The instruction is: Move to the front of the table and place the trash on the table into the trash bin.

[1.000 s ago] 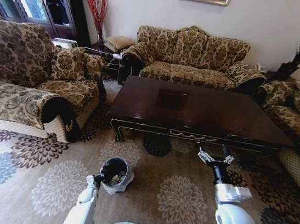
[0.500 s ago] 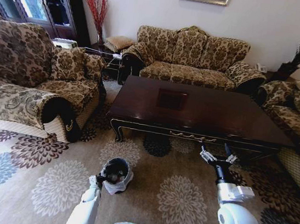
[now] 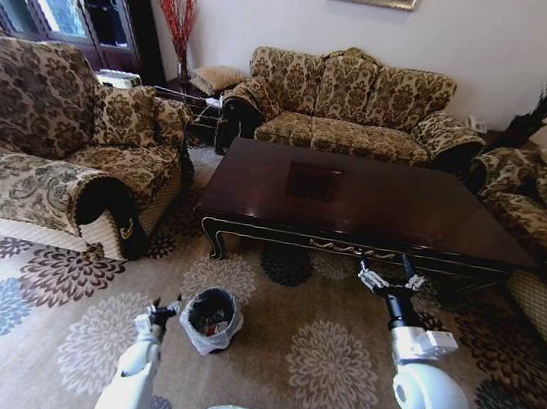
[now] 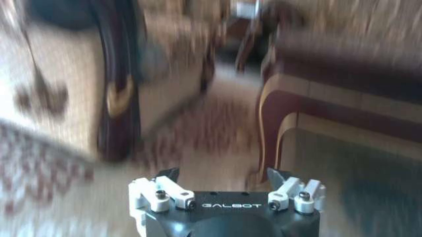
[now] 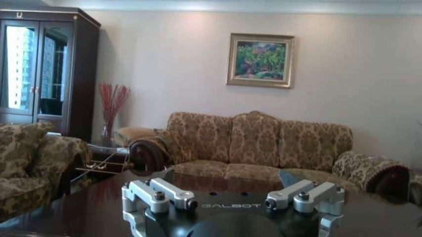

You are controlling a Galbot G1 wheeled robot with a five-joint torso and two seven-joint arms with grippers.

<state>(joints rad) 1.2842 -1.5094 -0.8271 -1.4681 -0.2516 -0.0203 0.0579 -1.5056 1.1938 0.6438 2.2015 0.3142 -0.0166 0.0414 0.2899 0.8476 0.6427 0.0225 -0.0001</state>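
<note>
A: What did the head view show?
B: The trash bin (image 3: 210, 315) sat on the carpet before the glossy table (image 3: 364, 204); left gripper (image 3: 160, 315) just beside it, right gripper (image 3: 386, 277) near the table's apron.

A: And the wrists?
B: Both grippers (image 4: 223, 174) (image 5: 228, 177) spread wide, holding nothing; "GALBOT" printed on each.

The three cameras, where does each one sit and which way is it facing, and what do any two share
Head view: high on the robot, facing down at the table, the trash bin, left hand and right hand.
Left wrist view: low behind the open left hand, facing a table leg.
Right wrist view: behind the open right hand, facing across the table to the sofa.
Head and right wrist share table and sofa.
</note>
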